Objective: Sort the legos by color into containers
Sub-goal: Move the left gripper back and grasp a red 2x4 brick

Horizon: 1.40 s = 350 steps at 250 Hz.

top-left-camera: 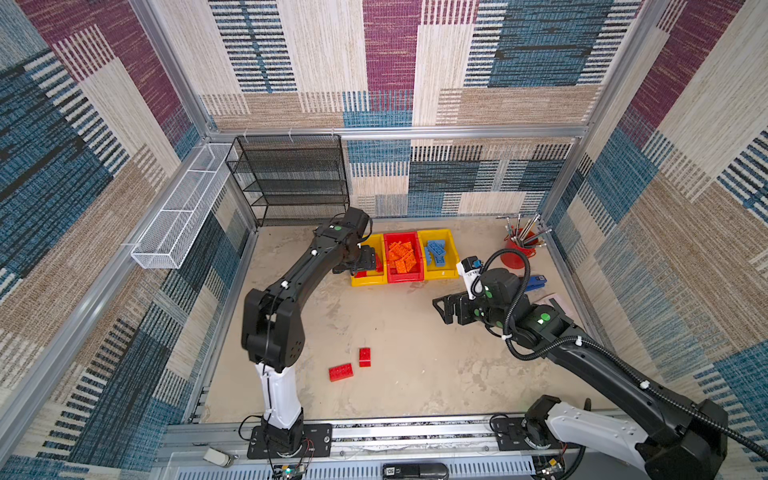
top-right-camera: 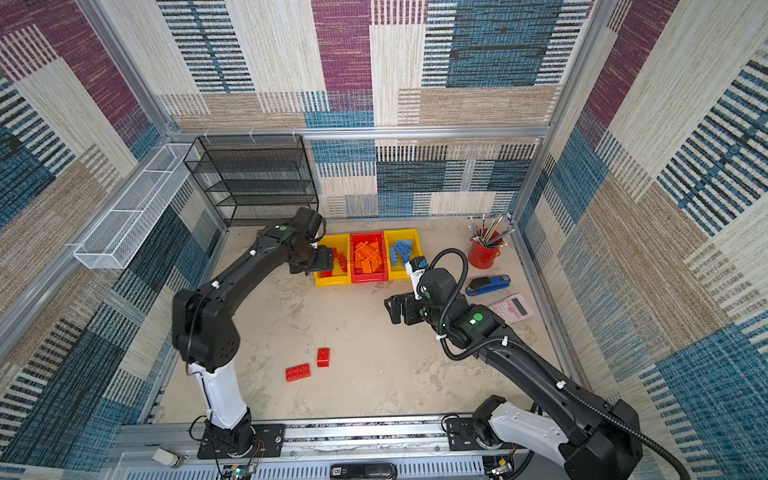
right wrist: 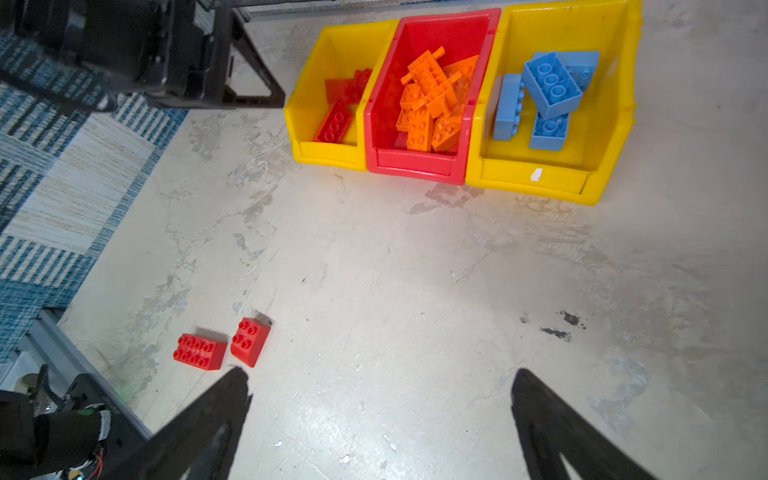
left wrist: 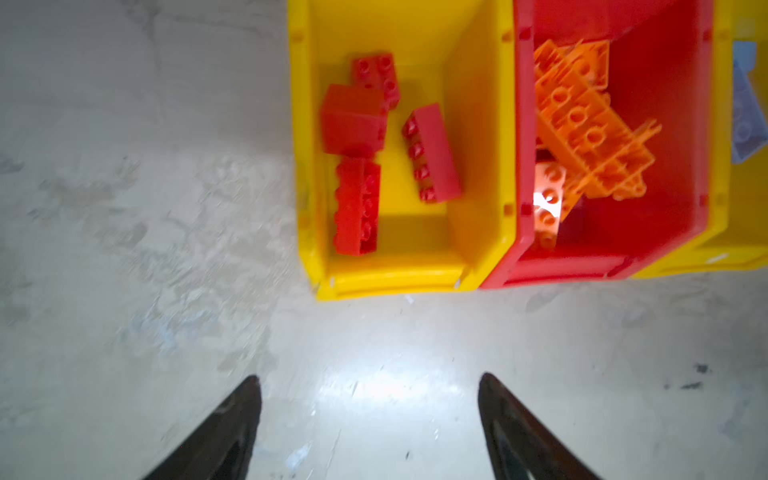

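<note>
Status: left fingers (left wrist: 224,432) apart, empty, at yellow plastic bin (left wrist: 399,282) collecting red studded bricks (left wrist: 353,120) | right fingers (right wrist: 199,432) apart, parked clear | two loose red bricks (top-left-camera: 340,372) on table (top-left-camera: 415,374), unsorted.

Bins (right wrist: 498,178) are yellow and red; bricks (right wrist: 199,351) red, orange, blue
</note>
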Motion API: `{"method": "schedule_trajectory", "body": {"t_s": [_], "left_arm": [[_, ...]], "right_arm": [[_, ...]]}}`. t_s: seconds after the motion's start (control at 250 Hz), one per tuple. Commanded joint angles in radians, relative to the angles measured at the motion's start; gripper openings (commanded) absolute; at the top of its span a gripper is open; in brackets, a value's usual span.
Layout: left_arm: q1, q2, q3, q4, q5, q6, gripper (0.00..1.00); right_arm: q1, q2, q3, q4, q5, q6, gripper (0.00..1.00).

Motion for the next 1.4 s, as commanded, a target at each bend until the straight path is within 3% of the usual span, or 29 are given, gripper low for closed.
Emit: {"method": "schedule_trajectory", "body": {"t_s": [0.0, 0.232, 0.44, 0.832, 1.156, 1.396], "left_arm": [[-0.005, -0.176, -0.23, 0.057, -0.053, -0.049, 0.83], [-0.128, -0.596, -0.697, 0.072, -0.066, -0.262, 0.94], [-0.219, -0.743, -0.827, 0.01, -0.106, -0.376, 0.97], [-0.326, -0.791, -1.008, 0.065, -0.065, -0.513, 0.98], [-0.345, -0.651, -1.066, 0.198, -0.017, -0.526, 0.95], [-0.345, -0.6, -1.053, 0.207, -0.05, -0.519, 0.71]], "right_arm": [[0.001, -0.01, -0.012, 0.069, -0.067, 0.009, 0.99], [0.004, -0.059, -0.044, 0.091, -0.113, 0.01, 0.99], [0.011, -0.082, -0.061, 0.092, -0.137, 0.021, 0.99], [0.023, -0.106, -0.096, 0.101, -0.132, 0.049, 0.99], [0.025, -0.123, -0.098, 0.082, -0.115, 0.052, 0.99], [0.025, -0.136, -0.112, 0.074, -0.106, 0.05, 0.99]]}}
